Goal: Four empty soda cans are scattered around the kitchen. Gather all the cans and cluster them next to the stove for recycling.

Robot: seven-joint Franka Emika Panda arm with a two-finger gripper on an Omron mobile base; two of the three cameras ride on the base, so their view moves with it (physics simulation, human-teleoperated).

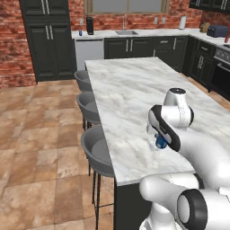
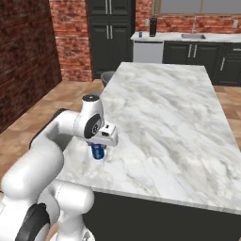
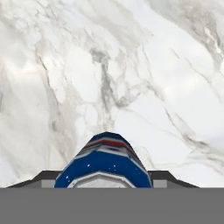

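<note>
working at the near end of the marble island counter (image 1: 130,85), the white arm is bending low over its front corner, well apart from the stove (image 1: 222,72), which is sitting cut off at the right edge of the left base view, across the aisle. judging from that gap, the gathering is looking early: no can is showing beside the stove in the part that is visible, and the long carry is not yet made.

the gripper (image 2: 100,147) is pointing down onto a blue soda can (image 2: 97,151), with the dark finger tips sitting on either side of the can's body in the hand view, jaws partly closed around it. it is reading as a grip on the can. whether the can is resting on the marble or just lifted off it, i cannot tell.

a small blue thing (image 1: 80,33) is standing on the far back counter by the tall dark cabinets; it could be another can, but it is too small to say.

the stove's top and surroundings are mostly out of frame. the can's red and white label band is showing between the fingers.
</note>
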